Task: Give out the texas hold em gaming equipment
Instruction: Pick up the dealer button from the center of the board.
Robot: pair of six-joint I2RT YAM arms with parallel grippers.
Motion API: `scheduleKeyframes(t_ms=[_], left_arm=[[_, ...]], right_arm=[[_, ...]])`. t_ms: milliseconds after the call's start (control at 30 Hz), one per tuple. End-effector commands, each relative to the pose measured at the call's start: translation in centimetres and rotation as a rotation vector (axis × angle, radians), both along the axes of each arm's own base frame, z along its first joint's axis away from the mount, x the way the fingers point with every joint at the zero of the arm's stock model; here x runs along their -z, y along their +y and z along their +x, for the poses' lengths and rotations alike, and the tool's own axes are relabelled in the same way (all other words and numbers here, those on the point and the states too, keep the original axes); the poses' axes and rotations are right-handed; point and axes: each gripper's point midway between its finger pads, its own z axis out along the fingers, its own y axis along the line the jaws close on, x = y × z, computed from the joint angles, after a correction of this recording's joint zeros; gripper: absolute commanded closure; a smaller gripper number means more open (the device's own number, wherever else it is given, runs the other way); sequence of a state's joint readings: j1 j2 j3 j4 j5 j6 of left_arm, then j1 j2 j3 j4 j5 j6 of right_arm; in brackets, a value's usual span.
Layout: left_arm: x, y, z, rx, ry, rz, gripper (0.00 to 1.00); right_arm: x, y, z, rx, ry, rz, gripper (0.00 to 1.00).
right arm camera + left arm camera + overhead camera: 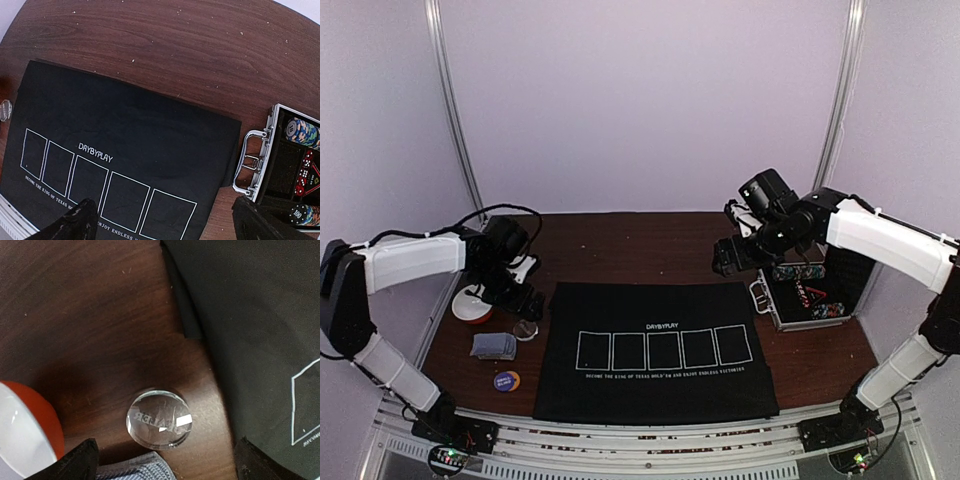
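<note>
The clear round dealer disc (159, 417) lies flat on the wood just left of the black mat (260, 340). My left gripper (165, 466) hovers open over it, empty. The blue-grey-backed card deck (493, 345) sits beside the disc, and its corner (132, 467) shows between my fingertips. A white bowl with an orange outside stands to the left; a purple blind disc lies near the front edge. My right gripper (732, 256) hangs open and empty above the mat's right end, near the silver case (810, 295). Striped chip stacks (302, 131) rest inside the case.
The mat (655, 350) with five white card outlines fills the table's middle. The open case (280, 155) has a metal handle (250, 162) facing the mat and holds red dice (302, 175). White walls close in the back and sides.
</note>
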State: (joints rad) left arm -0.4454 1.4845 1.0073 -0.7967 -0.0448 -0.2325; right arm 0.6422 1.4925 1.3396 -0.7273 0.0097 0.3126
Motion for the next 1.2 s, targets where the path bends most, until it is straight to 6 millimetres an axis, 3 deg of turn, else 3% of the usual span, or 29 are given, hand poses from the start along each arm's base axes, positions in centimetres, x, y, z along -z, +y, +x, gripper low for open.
scheduleKeyframes(t_ms=[0,167,433,667,967,1100,1167], left_arm=[[2.9,0.3,1.2,-0.018,0.010,0.063,0.02],[5.7,1.1,0.8,-0.012,0.080,0.128,0.03],[7.6,0.8,0.2,-0.005,0.157,0.075,0.19],[8.1,0.6,-0.6,0.006,0.219,0.051,0.30],[8.0,0.4,-2.1,0.017,0.287,0.038,0.27],[8.8,0.7,-2.5,0.018,0.317,0.055,0.38],[8.8,0.8,-2.4,0.017,0.314,0.063,0.49]], right_arm=[[0.8,-0.2,-0.3,-0.016,0.004,-0.051,0.04],[1.5,-0.4,-0.7,-0.027,0.017,-0.070,0.03],[2.1,-0.3,-0.8,-0.034,0.024,-0.076,0.03],[1.7,-0.6,-0.8,-0.031,0.013,-0.085,0.03],[1.5,-0.5,-0.8,-0.029,0.007,-0.078,0.03],[1.3,-0.2,-0.8,-0.035,0.006,-0.068,0.03],[1.1,-0.2,-0.9,-0.037,0.002,-0.066,0.03]])
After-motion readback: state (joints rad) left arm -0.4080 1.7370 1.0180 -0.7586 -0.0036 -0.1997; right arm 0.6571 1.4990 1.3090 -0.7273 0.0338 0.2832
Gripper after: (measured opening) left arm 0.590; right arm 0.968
